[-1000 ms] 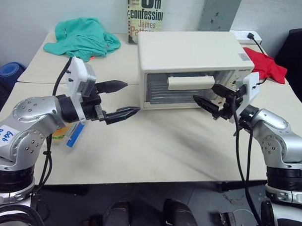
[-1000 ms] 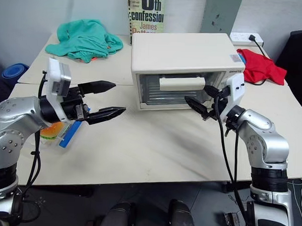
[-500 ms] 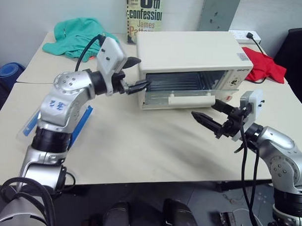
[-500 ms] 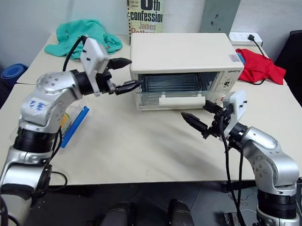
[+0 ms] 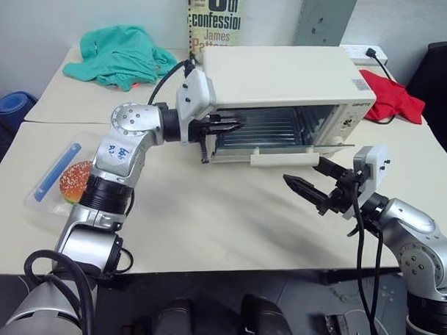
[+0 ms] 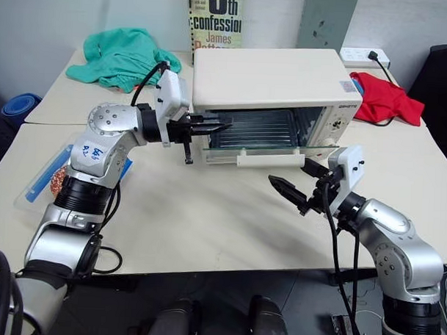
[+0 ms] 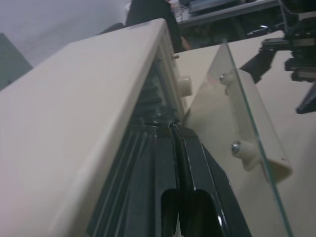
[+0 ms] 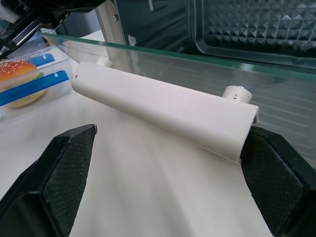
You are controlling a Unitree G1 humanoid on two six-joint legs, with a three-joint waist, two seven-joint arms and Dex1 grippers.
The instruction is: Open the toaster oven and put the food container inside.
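The toaster oven (image 5: 285,96) is a cream-white box standing on the desk (image 5: 207,218), with knobs on its right front panel. Its glass door (image 5: 283,144) hangs open, swung only partway down, the cream bar handle (image 5: 282,159) at its front edge; a dark wire rack shows inside. The food container (image 5: 61,178), a shallow clear box with a blue clip strip, lies flat on the desk well to the oven's left, a sesame-bun burger inside.

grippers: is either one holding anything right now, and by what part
Nothing is held. The left gripper is shut with nothing between its fingers at the toaster oven mouth; the right gripper is open before the door handle.
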